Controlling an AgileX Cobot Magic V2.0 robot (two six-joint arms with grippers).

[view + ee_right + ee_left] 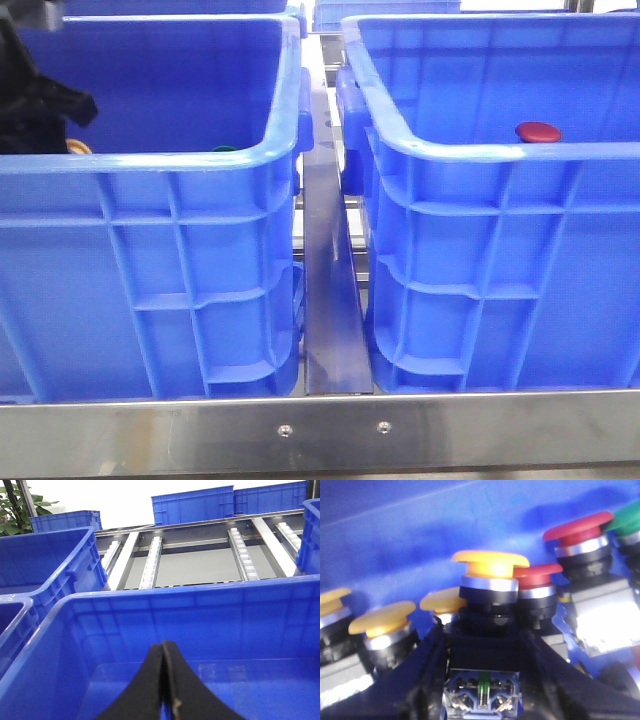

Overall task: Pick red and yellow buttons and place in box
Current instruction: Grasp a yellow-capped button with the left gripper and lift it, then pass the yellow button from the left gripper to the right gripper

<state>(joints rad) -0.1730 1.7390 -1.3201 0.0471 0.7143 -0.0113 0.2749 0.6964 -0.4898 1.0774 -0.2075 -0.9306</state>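
Left gripper (482, 650): black fingers closed on the black body of a yellow mushroom-cap push button (490, 563), inside the left deep blue plastic crate (150, 165). Crowded close around it: further yellow buttons (382, 617), red buttons (577, 527), one green-capped button (627, 517). Right gripper (165, 690): black fingers pressed together, holding nothing, above the right deep blue ribbed crate (500, 150). One red button (538, 131) lies inside that box. Steel rail (330, 300) separates the two crates.

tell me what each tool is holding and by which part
The left tool grips a yellow button by its black body, below the cap. The right tool is shut on nothing.
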